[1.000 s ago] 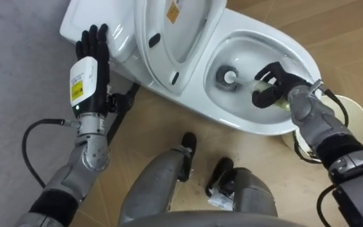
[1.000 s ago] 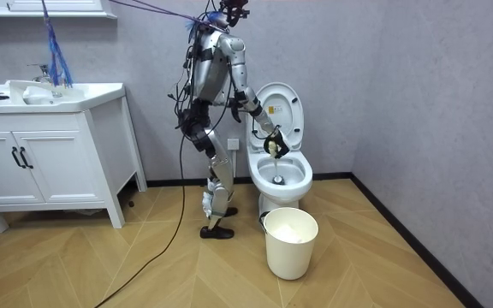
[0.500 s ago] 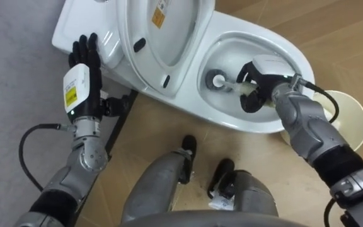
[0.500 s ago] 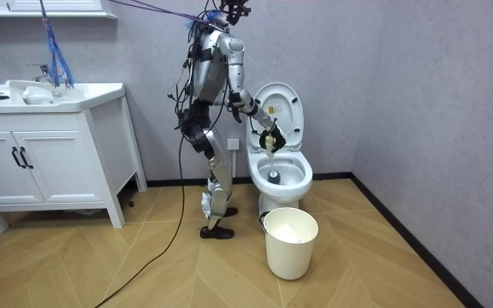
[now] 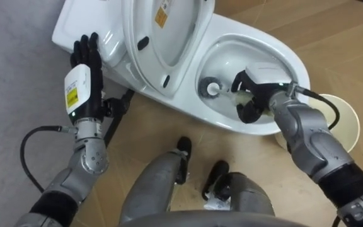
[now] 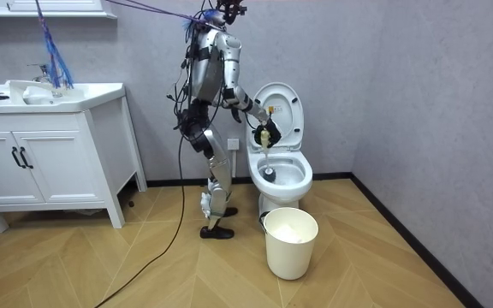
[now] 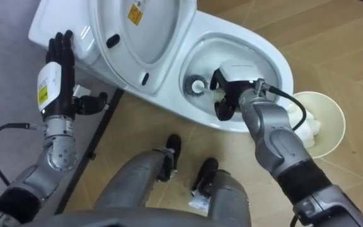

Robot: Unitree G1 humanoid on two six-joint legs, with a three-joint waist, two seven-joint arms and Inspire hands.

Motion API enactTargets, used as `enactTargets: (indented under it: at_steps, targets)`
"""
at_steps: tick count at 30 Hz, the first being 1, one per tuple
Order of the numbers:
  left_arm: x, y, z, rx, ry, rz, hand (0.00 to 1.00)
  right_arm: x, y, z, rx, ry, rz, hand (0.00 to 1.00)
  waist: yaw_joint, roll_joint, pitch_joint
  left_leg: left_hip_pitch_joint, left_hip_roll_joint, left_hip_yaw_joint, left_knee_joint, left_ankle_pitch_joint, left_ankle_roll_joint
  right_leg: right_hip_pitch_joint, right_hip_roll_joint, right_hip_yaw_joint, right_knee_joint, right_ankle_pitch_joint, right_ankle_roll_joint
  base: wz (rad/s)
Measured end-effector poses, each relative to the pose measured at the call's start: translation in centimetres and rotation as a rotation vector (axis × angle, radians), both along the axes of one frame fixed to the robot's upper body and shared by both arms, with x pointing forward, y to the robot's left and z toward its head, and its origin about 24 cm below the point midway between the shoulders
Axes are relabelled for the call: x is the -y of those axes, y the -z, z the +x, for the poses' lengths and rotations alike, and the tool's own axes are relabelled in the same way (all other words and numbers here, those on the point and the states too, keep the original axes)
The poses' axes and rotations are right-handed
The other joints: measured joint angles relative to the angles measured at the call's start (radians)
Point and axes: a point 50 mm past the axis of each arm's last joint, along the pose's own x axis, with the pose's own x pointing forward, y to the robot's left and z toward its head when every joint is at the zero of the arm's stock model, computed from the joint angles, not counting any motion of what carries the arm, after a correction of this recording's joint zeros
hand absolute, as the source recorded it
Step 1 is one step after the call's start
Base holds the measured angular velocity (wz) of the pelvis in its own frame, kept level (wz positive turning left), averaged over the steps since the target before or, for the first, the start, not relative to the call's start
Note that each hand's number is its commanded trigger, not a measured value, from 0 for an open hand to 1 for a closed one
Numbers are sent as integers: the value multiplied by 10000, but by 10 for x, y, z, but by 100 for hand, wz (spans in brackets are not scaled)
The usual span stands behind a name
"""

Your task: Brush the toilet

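Observation:
The white toilet (image 5: 276, 50) stands with its lid (image 5: 169, 38) raised against the tank. My right hand (image 5: 254, 94) hangs over the bowl, fingers curled round the pale handle of the toilet brush. The dark round brush head (image 5: 210, 87) points down into the bowl, near its back wall. In the room view the right hand (image 6: 265, 137) holds the brush upright, with the brush head (image 6: 267, 171) low inside the toilet (image 6: 285, 175). My left hand (image 5: 84, 60) is open with straight fingers, held up beside the tank's left side.
A cream waste bin (image 5: 342, 120) with white paper in it stands on the wooden floor right of the bowl. In the room view the bin (image 6: 291, 242) is in front of the toilet and a white vanity (image 6: 50, 145) stands further off. I stand close beside the toilet.
My right hand has risen and moved toward the back of the bowl, taking the brush with it. The head camera has shifted slightly. The left hand keeps its place.

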Motion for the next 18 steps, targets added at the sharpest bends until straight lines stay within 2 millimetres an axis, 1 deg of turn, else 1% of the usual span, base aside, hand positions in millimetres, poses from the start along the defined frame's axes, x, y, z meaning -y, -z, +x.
enactTargets:
  at_steps: [2,3,5,7,8,9,10,11,13,15,18]
  targets:
    - [-2,0,-1,33,-75,25,0,3,4,-1,12,179,322,100,-89,-25,16,4,4,27,-26,1,-3,3,-4,-10,6,1,-2,3]
    - [-3,0,-2,68,-116,63,0,7,7,0,19,465,684,100,-162,-39,24,-4,3,38,-36,2,-4,2,-28,-52,32,-1,-4,7]
    - [-3,-2,-2,155,-121,50,0,19,11,3,22,1165,1363,100,-190,-95,61,-29,-11,31,-72,7,-7,-15,-44,-67,48,-9,-14,5]
    - [-7,-5,-2,337,-140,77,0,37,15,11,4,2485,2657,100,-229,-236,149,-78,-5,23,-32,16,-12,-66,-53,-72,74,-20,-21,2]
    - [-8,-7,-2,420,-152,72,0,41,14,14,80,2833,3093,100,-229,-294,186,-105,-1,34,-32,24,-13,-111,-52,-53,86,-19,-22,-4]
    - [-8,-10,-2,567,-173,96,0,48,13,19,286,3560,3964,100,-293,-375,237,-149,-2,67,-35,40,-7,-180,-63,-36,121,-20,-24,0]
    - [-9,-10,-4,648,-268,79,0,54,12,24,511,4298,4799,100,-459,-421,264,-169,-35,61,-54,71,10,-203,-106,-75,156,-40,-22,8]
    - [-9,-11,-4,673,-287,61,0,58,11,26,618,4672,5136,100,-503,-436,273,-183,-67,54,-55,84,23,-228,-148,-91,214,-71,-9,15]
    - [-8,-13,-3,816,-229,78,0,78,10,29,929,6098,6189,100,-514,-474,278,-270,-147,16,-44,126,67,-342,-235,-124,312,-102,16,11]
    - [-7,-13,-3,849,-230,129,0,87,14,27,771,7039,7073,100,-594,-478,281,-275,-158,28,-36,137,85,-340,-260,-133,325,-100,30,2]
    - [-8,-13,-4,835,-316,137,0,91,21,23,533,8109,8338,100,-703,-476,281,-285,-185,84,-36,167,134,-396,-337,-103,443,-120,63,-1]
